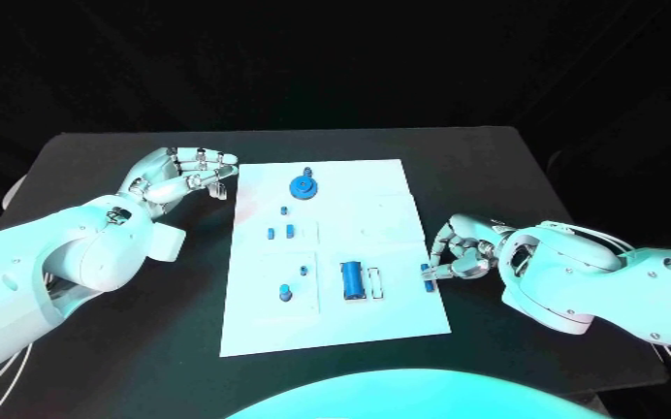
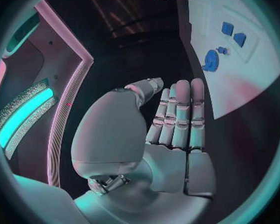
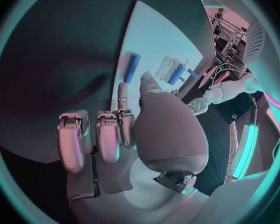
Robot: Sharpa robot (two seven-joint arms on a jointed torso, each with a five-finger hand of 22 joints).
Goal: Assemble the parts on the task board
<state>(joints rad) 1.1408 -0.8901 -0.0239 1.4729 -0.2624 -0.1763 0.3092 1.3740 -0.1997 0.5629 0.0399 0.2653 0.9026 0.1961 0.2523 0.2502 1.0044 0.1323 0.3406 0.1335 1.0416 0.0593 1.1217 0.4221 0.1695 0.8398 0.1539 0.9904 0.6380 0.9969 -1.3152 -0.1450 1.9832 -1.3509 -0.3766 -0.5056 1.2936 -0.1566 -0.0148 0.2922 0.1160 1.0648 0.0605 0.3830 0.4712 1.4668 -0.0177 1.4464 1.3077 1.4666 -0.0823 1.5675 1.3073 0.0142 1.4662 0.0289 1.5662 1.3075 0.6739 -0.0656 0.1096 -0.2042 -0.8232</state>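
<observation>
While right robot hand (image 1: 459, 252) reaches small blue plastic peg (image 1: 428, 284) at right edge of white task board (image 1: 377, 208), likely for pickup, contact unclear; left robot hand (image 1: 179, 178) spread, empty, waiting over black bench (image 1: 126, 162).

I see the white task board (image 1: 377, 322) lying flat mid-table, with small blue parts (image 1: 288, 233) scattered on it and a blue cylinder (image 1: 353, 280) lying near its front.
</observation>
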